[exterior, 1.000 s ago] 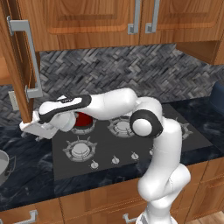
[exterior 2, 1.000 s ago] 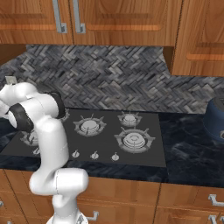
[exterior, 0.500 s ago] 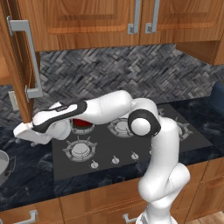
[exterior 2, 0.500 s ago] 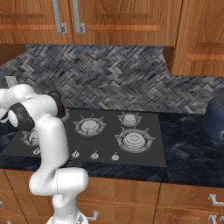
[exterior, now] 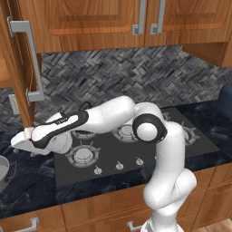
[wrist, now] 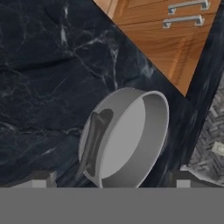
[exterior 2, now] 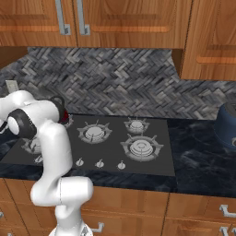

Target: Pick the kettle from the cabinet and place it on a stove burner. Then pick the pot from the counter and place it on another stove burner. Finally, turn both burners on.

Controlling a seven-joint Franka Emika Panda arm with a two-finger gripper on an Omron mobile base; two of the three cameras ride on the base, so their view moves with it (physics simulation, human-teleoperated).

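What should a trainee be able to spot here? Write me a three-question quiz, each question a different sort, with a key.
1. True or false: the gripper is shut on the pot.
2. Where does the pot sit? A: on a stove burner. B: on the black counter. C: inside a cabinet.
3. Fill in the missing word: seen from the hand view, the inside of the pot is ____.

Key:
1. False. The jaws stand open, one fingertip to each side of the pot, with nothing held.
2. B.
3. empty.
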